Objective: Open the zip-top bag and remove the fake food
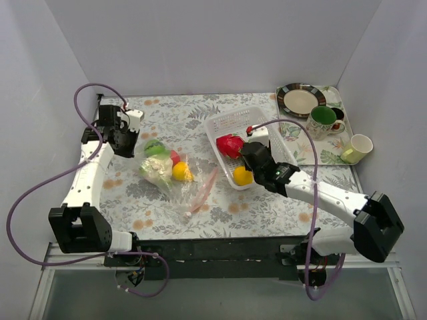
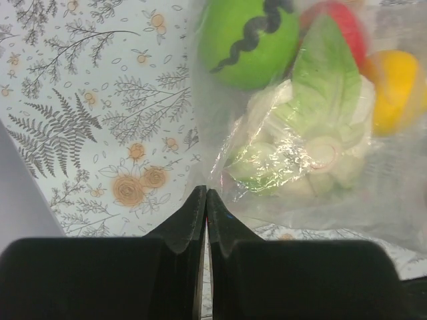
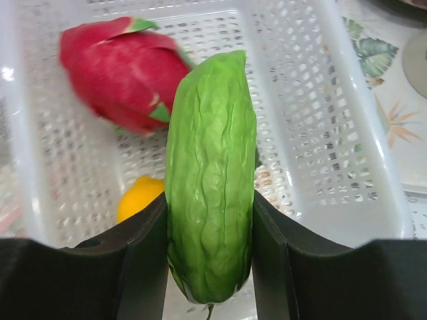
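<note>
The clear zip-top bag [image 1: 162, 179] lies left of centre, its pink zip strip [image 1: 203, 190] toward the near right. Inside it are fake food pieces: a green ball [image 2: 250, 43], a whitish-green cabbage [image 2: 307, 133], a red piece [image 2: 347, 27] and a yellow one [image 2: 397, 87]. My left gripper [image 2: 205, 195] is shut on the bag's far-left edge [image 2: 220, 170]; it also shows in the top view [image 1: 130, 145]. My right gripper [image 3: 210, 200] is shut on a wrinkled green gourd [image 3: 210, 133] above the white basket [image 3: 333, 133], which holds a red dragon fruit [image 3: 123, 70] and a yellow lemon [image 3: 139, 198].
A tray [image 1: 330, 157] at the back right carries a plate [image 1: 300, 99], a green mug [image 1: 323, 121] and a pale yellow cup [image 1: 359, 148]. The white basket [image 1: 227, 120] stands in the middle. White walls close in the table on three sides.
</note>
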You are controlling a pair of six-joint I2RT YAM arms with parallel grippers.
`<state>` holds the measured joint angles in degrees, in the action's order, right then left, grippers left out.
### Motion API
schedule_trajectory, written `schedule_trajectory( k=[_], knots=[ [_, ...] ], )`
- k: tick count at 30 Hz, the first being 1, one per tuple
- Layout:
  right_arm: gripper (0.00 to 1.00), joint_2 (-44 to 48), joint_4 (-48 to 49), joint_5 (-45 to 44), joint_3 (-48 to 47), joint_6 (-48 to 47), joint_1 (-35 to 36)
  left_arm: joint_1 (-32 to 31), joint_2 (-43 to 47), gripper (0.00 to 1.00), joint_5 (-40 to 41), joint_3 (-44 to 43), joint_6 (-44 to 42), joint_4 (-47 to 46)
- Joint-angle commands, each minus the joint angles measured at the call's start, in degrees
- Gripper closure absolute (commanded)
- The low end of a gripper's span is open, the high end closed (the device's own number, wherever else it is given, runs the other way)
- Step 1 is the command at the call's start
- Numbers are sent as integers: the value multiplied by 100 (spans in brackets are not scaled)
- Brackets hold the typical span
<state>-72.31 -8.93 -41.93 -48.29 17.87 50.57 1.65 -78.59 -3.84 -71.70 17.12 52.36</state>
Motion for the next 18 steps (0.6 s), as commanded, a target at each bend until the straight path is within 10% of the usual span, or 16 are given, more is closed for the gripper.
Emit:
schedule_trajectory(
  k=[1,6,18],
  knots=[
    [79,-738,-135,-158,-619,-63,-459,2,317,100,-767,-450,151,1012],
    [7,-1144,-477,19,-971,-38,-495,2,668,100,-172,609,-16,619],
    [1,674,1339,984,223,-1504,619,2,881,100,1367,2010,-648,-963]
  ],
)
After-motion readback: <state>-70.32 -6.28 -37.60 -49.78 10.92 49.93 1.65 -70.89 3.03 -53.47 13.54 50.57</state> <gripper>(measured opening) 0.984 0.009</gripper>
